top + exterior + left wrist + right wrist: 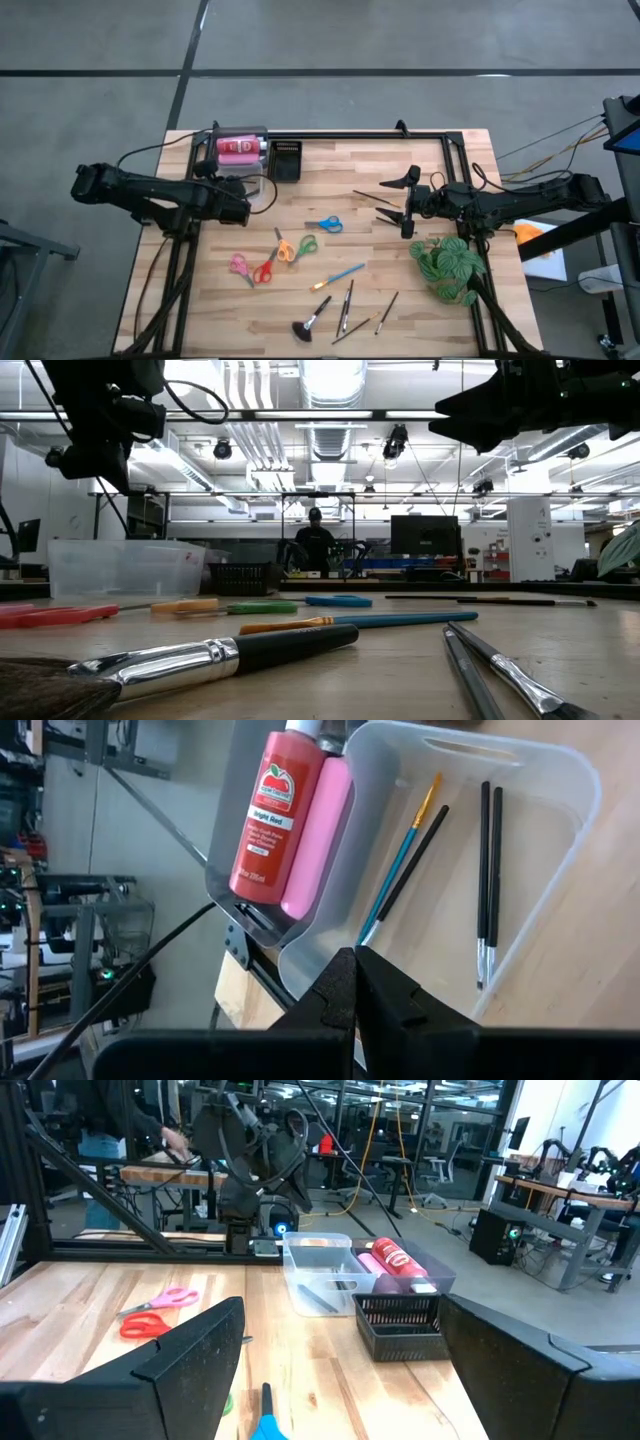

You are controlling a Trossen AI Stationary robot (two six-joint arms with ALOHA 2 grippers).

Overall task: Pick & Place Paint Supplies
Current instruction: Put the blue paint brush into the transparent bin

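Observation:
My left gripper [245, 208] is shut and empty, hovering over the near edge of the clear tub [520, 780]. The tub holds a blue-handled brush [400, 860] and several black brushes [488, 870]. A red paint bottle [275, 820] and a pink one [318, 840] lie side by side just past the tub. My right gripper [382, 200] is open wide and empty above the table, over thin black brushes [375, 197]. Blue scissors [325, 224], orange-green scissors [296, 248] and pink-red scissors [250, 268] lie flat mid-table. A blue brush [338, 277] and several more brushes [347, 305] lie nearer the front.
A black tray [287, 160] stands right of the bottles at the far edge. A green leafy plant [450, 265] sits on the table's right side, just near my right arm. A dark frame rail runs along the far edge [350, 135]. A person stands in the room behind [315, 540].

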